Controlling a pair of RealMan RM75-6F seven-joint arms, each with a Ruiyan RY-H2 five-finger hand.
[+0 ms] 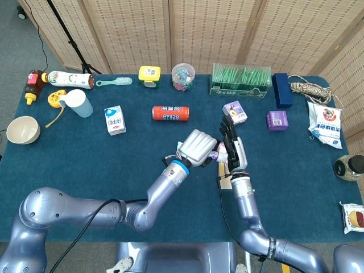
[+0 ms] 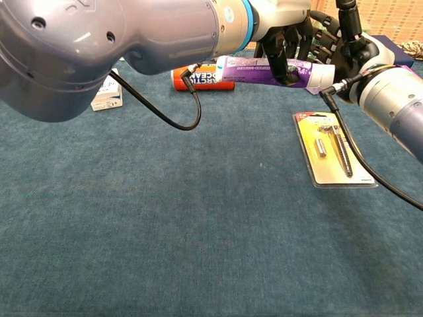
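My left hand (image 1: 198, 148) (image 2: 277, 20) grips a purple tube (image 2: 264, 69) with a white cap, holding it level above the blue table at mid-centre. The tube (image 1: 215, 154) pokes out to the right of the hand. My right hand (image 1: 232, 147) (image 2: 340, 39) stands just right of it with fingers apart and raised. The tube's cap end lies against the right hand's fingers, which do not close on it. A yellow blister pack (image 2: 334, 148) (image 1: 226, 181) with small metal tools lies flat under the right wrist.
An orange can (image 1: 170, 113) (image 2: 198, 78) lies behind the hands, with a small milk carton (image 1: 115, 120) to its left. A purple carton (image 1: 235, 112) and a purple box (image 1: 277, 120) sit behind the right hand. A green box (image 1: 240, 81), jar, bottles, cup (image 1: 77, 103) and bowl (image 1: 23, 129) line the far and left edges.
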